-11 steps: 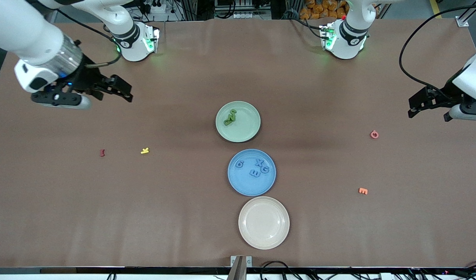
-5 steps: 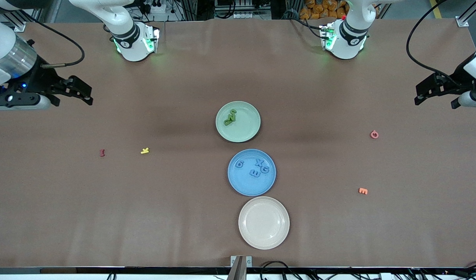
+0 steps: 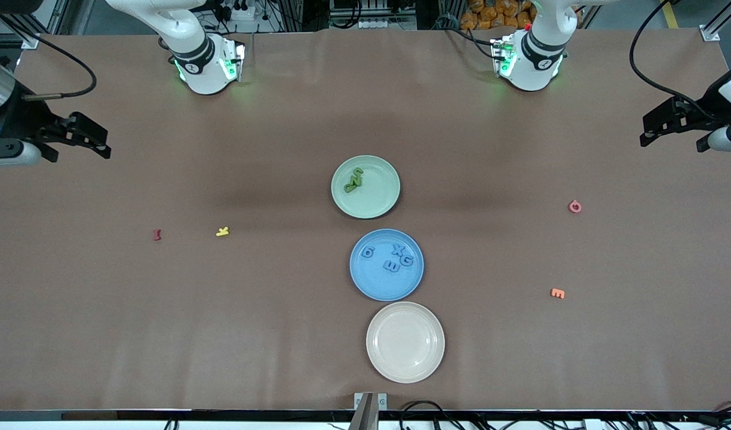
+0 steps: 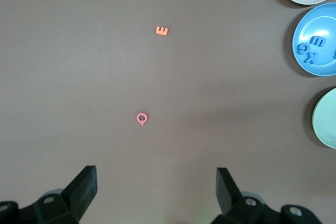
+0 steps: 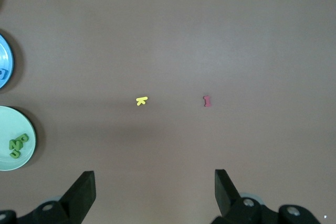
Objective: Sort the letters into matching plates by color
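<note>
The front view shows the whole brown table [image 3: 162,334] with three plates in a row; each wrist view cuts plates off at its edge. Going nearer the front camera, they run green plate [image 3: 365,186], blue plate [image 3: 386,264], cream plate [image 3: 405,341]. The green letters [image 3: 353,180] lie piled at about 10 o'clock in the green plate, an N readable among them. The blue letters [image 3: 391,259] read D, X, G and E. The left gripper [image 3: 670,123] and the right gripper [image 3: 82,137] hang over opposite table ends, jaws wide apart, holding nothing. Only the left wrist view shows the pink Q [image 4: 142,118] and orange E [image 4: 162,31] plainly.
</note>
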